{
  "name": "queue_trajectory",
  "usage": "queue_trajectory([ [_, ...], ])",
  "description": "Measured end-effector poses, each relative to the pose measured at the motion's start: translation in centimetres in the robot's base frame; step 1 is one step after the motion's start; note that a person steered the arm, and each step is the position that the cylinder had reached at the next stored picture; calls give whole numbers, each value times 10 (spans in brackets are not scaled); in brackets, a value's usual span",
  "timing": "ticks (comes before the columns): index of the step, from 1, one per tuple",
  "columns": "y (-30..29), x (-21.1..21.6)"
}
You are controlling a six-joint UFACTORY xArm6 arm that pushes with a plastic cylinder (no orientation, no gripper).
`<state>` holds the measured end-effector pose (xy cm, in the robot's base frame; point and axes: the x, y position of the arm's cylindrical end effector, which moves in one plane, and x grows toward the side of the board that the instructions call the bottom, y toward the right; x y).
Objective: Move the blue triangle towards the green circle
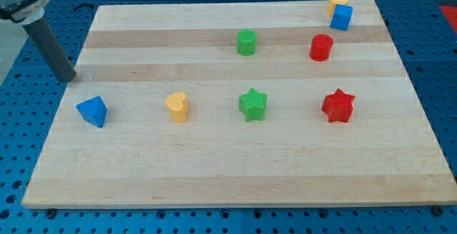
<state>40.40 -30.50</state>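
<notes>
The blue triangle (93, 110) lies near the board's left edge, about mid-height in the view. The green circle (246, 42) stands upright in the upper middle, far to the right of and above the triangle. My rod comes down from the view's top left corner. My tip (68, 78) sits just off the board's left edge, a little above and left of the blue triangle, not touching it.
A yellow heart (177, 106), a green star (253, 104) and a red star (338, 105) sit in a row to the right of the triangle. A red cylinder (321, 48), a blue cube (341, 17) and a yellow block (337, 2) are at upper right.
</notes>
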Motion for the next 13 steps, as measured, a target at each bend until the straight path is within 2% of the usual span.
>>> queue_trajectory([
  [2,12,82],
  [3,32,107],
  [4,69,109],
  [6,75,36],
  [7,75,37],
  [8,62,57],
  [9,50,40],
  [12,116,-111],
  [13,115,-118],
])
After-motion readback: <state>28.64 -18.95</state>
